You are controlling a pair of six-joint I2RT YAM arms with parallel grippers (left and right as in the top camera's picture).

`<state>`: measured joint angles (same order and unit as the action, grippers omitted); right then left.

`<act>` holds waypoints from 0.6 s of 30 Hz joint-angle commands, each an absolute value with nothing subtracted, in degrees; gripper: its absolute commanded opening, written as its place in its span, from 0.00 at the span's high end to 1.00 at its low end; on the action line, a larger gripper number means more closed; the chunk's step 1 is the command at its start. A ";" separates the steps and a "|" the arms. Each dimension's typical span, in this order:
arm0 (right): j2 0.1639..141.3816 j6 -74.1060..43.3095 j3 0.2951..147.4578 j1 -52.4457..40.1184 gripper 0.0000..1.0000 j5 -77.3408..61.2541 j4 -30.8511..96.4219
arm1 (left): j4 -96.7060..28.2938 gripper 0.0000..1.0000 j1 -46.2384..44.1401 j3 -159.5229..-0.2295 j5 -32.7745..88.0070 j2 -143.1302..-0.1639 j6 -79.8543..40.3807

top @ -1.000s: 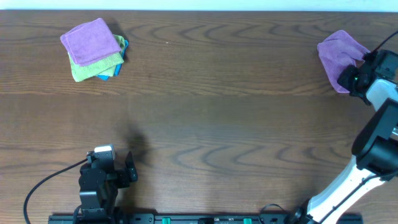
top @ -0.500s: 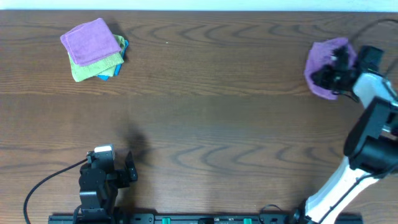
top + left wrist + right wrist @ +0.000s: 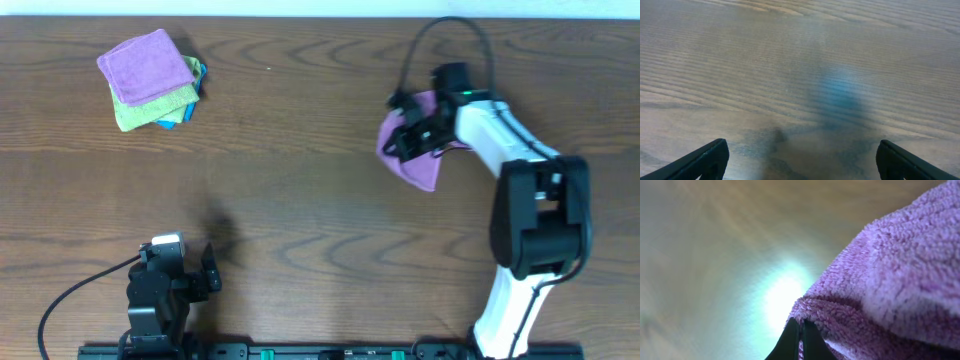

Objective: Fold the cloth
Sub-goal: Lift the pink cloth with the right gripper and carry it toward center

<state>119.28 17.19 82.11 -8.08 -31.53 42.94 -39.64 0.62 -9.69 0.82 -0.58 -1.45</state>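
Note:
A crumpled purple cloth (image 3: 418,158) hangs from my right gripper (image 3: 412,130) over the table, right of centre at the back. The right gripper is shut on its edge. In the right wrist view the two dark fingers (image 3: 800,342) are pressed together on a fold of the fuzzy purple cloth (image 3: 890,280), which fills the right side. My left gripper (image 3: 205,270) rests at the front left, open and empty. In the left wrist view its two finger tips (image 3: 800,162) stand wide apart over bare wood.
A stack of folded cloths (image 3: 152,78), purple on top, then green and blue, lies at the back left. The wooden table (image 3: 300,210) spans the whole view. The right arm (image 3: 530,200) reaches in from the front right.
My right gripper has carried the purple cloth from the far right edge leftward toward the table's middle. The left arm has not moved.

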 commanded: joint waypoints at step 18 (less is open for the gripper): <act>108.95 10.04 82.83 -25.41 0.39 -24.38 42.30 | -40.45 0.05 0.34 -9.13 -0.23 -0.25 -1.23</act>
